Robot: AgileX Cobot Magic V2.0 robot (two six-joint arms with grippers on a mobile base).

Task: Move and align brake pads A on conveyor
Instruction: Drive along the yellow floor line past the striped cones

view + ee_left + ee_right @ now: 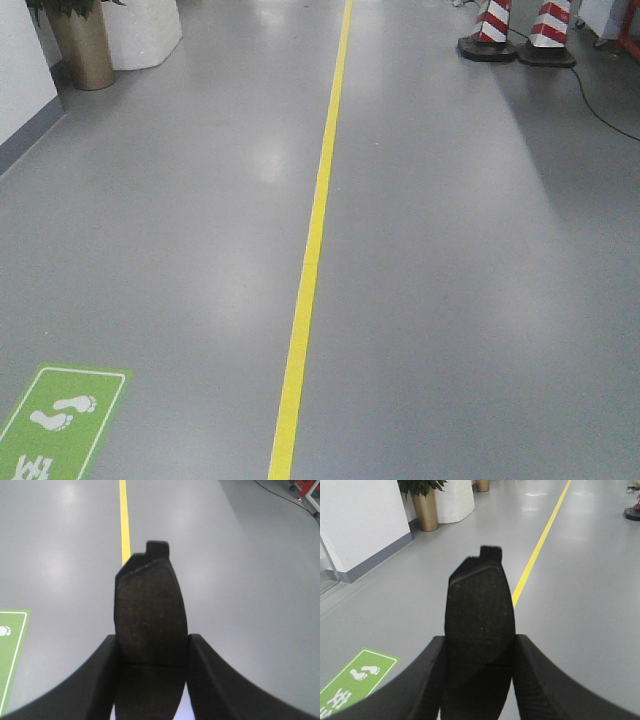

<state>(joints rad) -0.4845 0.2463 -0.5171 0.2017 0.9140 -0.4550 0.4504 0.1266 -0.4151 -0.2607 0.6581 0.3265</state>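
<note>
So, left gripper point(152, 647): we see it clamped on the left-hand brake pad point(150, 600), with a black finger point(97, 680) pressed against each long edge.
Left-hand brake pad: it sticks out forward past the fingertips, rough brownish-black face toward the wrist cam and small end tab at the far end. It's up in the air over the grey floor point(250, 580).
Right gripper point(480, 642): same deal, pinching the right-hand brake pad point(480, 595) by its sides.
Right-hand brake pad: tab end points away and the dark grainy face is toward us. It's held over the floor near the yellow line point(539, 545).
Front view: we get floor, the yellow line running up the middle, a green footprint sticker point(60, 415) lower left, two red-and-white cones point(493, 25) top right, and a gold planter point(82, 45) top left.
</note>
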